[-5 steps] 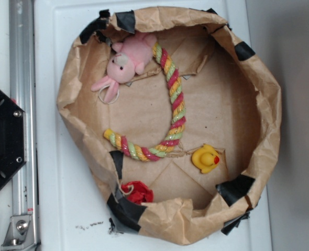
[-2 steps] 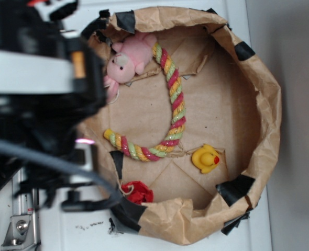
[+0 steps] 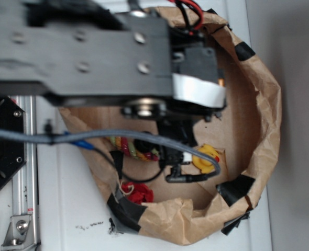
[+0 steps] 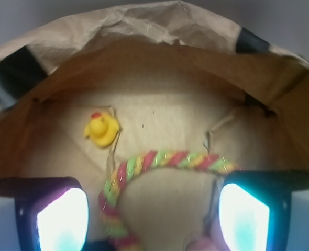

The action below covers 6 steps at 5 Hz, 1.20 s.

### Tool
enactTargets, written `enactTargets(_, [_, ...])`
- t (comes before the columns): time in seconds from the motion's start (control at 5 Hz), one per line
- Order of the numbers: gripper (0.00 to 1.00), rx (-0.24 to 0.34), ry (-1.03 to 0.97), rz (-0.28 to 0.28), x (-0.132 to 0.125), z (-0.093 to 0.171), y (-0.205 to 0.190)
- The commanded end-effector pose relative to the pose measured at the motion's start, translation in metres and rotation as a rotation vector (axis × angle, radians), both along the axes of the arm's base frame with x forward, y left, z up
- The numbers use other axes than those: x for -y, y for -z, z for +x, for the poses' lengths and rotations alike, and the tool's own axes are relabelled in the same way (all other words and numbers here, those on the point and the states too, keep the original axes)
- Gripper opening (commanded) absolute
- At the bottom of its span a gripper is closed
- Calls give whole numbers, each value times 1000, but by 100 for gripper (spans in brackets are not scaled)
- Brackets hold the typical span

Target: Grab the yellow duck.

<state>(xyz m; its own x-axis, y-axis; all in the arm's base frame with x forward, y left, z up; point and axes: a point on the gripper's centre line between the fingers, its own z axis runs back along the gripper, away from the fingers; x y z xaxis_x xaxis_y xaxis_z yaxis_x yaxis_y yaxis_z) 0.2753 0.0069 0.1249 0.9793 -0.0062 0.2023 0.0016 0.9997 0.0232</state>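
Observation:
The yellow duck (image 3: pixel 207 156) sits on the brown paper floor near the right front of the paper bag basin (image 3: pixel 264 104), partly behind a grey cable. In the wrist view the duck (image 4: pixel 102 129) lies ahead and to the left, red beak up, apart from the rope. My gripper (image 4: pixel 152 219) is open and empty, its two lit fingers (image 4: pixel 57 219) wide apart above the twisted rope (image 4: pixel 165 159). The duck is well beyond the fingertips. In the exterior view my arm (image 3: pixel 118 57) covers the upper left of the basin and hides the jaws.
The yellow-pink-green rope (image 3: pixel 129 146) peeks out under the arm. A red crumpled thing (image 3: pixel 136 192) lies by the basin's front wall. The paper walls with black tape (image 4: pixel 15 78) rise around the floor. A black base (image 3: pixel 2 141) stands at the left.
My arm has swung in from the left over the basin and now covers the pink plush and most of the rope. The duck has not moved.

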Motion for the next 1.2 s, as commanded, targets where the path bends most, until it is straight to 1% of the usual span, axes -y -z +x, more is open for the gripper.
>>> enactTargets(0.0, [100, 81, 86, -1, 9, 34, 33])
enactTargets(0.2, [100, 112, 84, 44, 13, 42, 43])
enactTargets(0.4, [100, 101, 84, 34, 13, 50, 53])
enactTargets(0.6, [100, 52, 137, 53, 26, 49, 72])
enactTargets(0.8, [100, 11, 206, 22, 42, 36, 83])
enactTargets(1.0, [100, 43, 267, -18, 68, 16, 89])
